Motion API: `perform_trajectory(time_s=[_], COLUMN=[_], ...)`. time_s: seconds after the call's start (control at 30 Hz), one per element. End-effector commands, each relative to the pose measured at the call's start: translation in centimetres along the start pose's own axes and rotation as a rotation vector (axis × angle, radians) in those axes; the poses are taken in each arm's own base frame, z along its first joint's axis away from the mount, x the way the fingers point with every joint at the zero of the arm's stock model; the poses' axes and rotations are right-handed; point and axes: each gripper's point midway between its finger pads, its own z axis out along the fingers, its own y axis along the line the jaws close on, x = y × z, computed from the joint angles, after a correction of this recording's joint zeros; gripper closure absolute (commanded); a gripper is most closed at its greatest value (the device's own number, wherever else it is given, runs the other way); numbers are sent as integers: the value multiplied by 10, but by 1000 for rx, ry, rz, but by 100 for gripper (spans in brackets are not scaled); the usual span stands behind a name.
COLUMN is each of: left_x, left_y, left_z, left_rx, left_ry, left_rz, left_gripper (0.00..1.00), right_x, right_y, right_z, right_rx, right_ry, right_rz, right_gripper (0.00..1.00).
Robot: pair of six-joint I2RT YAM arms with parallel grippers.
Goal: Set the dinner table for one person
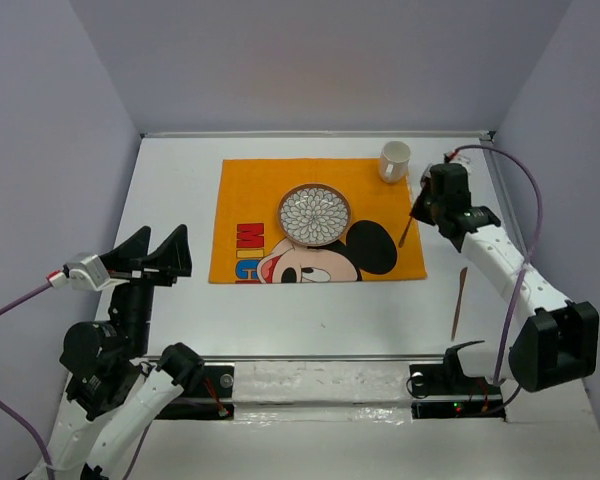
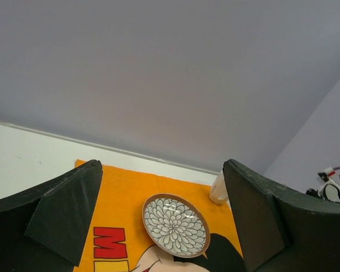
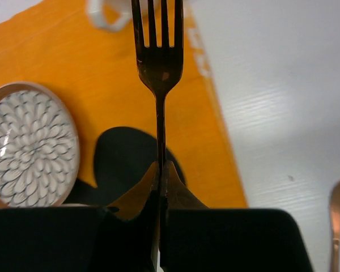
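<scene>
The white dinner table carries an orange Mickey Mouse mat. A round flower-patterned plate lies on the mat's middle, and a white mug stands at its far right corner. My right gripper is shut on a dark copper fork and holds it above the mat's right edge. In the right wrist view the fork points away from the gripper, over the mat, with the plate to its left. My left gripper is open and empty, raised left of the mat.
A copper knife lies on the bare table right of the mat, and its tip shows in the right wrist view. The left wrist view shows the plate, mug and mat between the open fingers. Grey walls enclose the table.
</scene>
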Motion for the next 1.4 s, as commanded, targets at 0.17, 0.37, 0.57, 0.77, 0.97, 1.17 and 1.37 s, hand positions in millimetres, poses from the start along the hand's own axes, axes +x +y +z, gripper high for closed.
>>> perform_trajectory(time_s=[0.17, 0.37, 0.57, 0.77, 0.97, 1.17, 1.37], left_x=[4, 15, 17, 16, 19, 19, 20], left_y=[1, 1, 2, 3, 2, 2, 0], left_z=[15, 21, 24, 25, 27, 27, 27], left_rx=[-30, -37, -41, -44, -44, -40, -29], left_ry=[-6, 24, 29, 25, 35, 33, 38], left_rz=[41, 60, 66, 66, 70, 70, 67], left_gripper=[1, 1, 1, 1, 1, 1, 1], right_x=[30, 64, 91, 133, 154, 181, 197], right_y=[213, 304, 351, 378, 401, 405, 401], right_z=[-16, -20, -30, -9, 7, 24, 44], right_rx=[-389, -573, -661, -653, -644, -619, -573], right_ry=[20, 68, 114, 188, 209, 256, 265], right_rz=[-136, -185, -210, -206, -215, -226, -244], right_gripper=[100, 100, 100, 100, 100, 100, 100])
